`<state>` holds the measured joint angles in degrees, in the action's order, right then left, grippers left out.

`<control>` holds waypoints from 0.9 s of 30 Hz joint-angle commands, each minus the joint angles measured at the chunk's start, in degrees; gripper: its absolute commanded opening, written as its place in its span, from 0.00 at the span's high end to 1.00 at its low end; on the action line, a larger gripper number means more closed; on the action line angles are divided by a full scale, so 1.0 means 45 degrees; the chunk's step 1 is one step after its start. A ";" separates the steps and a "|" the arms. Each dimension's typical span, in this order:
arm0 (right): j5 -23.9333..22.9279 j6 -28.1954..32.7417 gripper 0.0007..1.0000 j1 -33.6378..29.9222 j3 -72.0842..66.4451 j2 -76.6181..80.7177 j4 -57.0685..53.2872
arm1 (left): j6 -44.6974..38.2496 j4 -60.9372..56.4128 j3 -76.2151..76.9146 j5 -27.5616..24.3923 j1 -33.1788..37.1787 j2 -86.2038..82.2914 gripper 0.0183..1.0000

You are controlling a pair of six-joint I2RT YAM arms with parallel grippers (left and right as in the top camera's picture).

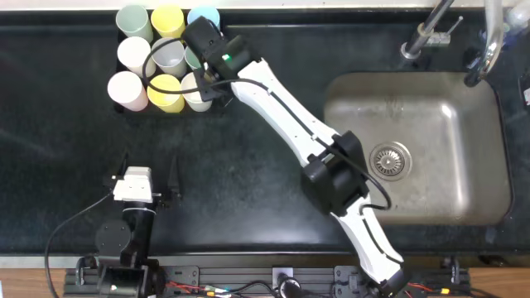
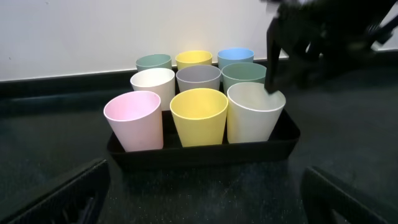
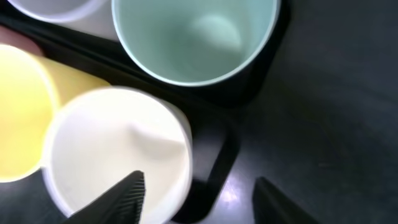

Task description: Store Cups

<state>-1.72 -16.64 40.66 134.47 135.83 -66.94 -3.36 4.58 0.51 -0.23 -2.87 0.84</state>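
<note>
A black tray (image 2: 199, 152) at the back left of the counter holds several cups in three rows. The front row has a pink cup (image 2: 134, 118), a yellow cup (image 2: 198, 115) and a white cup (image 2: 252, 115). My right gripper (image 3: 199, 199) hangs open over the white cup (image 3: 112, 155), one finger inside it and the other outside, the rim between them. In the top view this gripper (image 1: 214, 85) is at the tray's front right corner. A pale green cup (image 3: 196, 37) stands just behind the white one. My left gripper (image 2: 199, 205) is open and empty, well in front of the tray.
A steel sink (image 1: 335, 99) with a faucet (image 1: 431, 33) fills the right side of the counter. The right arm (image 1: 281, 108) stretches diagonally across the middle. Dark bare countertop (image 1: 66, 157) lies in front of the tray.
</note>
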 commanded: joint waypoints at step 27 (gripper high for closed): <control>0.2871 0.5134 0.00 -0.6042 -1.2352 -1.5786 0.4575 | 0.0092 0.0058 -0.0010 0.0024 0.0102 -0.0126 0.00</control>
<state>9.54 5.21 14.20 85.49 72.16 -49.08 -3.36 4.60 0.51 -0.23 -2.87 0.84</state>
